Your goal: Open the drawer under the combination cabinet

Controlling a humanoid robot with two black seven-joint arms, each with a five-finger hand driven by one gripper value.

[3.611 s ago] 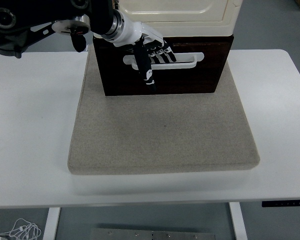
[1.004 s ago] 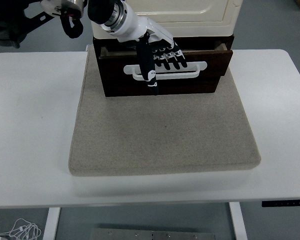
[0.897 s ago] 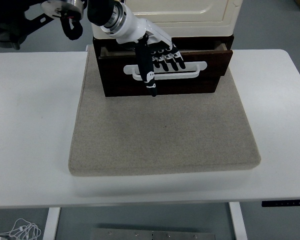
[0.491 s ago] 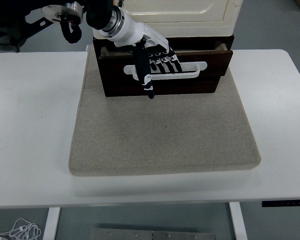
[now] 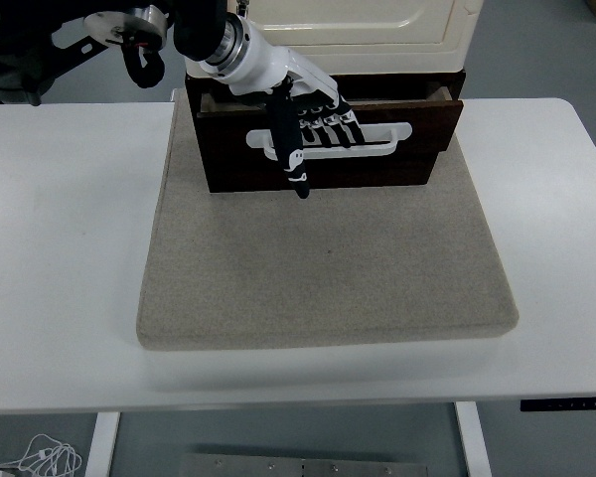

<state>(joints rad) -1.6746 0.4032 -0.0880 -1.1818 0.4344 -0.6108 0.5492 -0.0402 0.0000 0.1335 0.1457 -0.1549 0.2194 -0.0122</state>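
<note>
Up at twelve o'clock on the white table (image 5: 70, 248), dark brown drawer (image 5: 377, 164) pulled partly out from under the cream cabinet (image 5: 377, 25), front panel standing clear of the carcass with a strip of pale inner rim showing along its top edge. Long white handle (image 5: 377, 141) set across the front, running from ten to two o'clock of the panel. Seated with the cabinet on a grey felt mat (image 5: 328, 268) spreading toward six o'clock. Left hand (image 5: 308, 114) reaching in from ten o'clock, four fingers (image 5: 340, 127) hooked over the handle's left half, thumb hanging straight down the drawer face toward six o'clock. Drawer interior not visible, shadowed beneath the cabinet; cabinet top cut off by the upper edge. Fingertips behind the handle bar hard to make out. Left arm's upper links partly out of frame at eleven o'clock. Bundle of white cable (image 5: 40, 459) on the floor at seven o'clock
</note>
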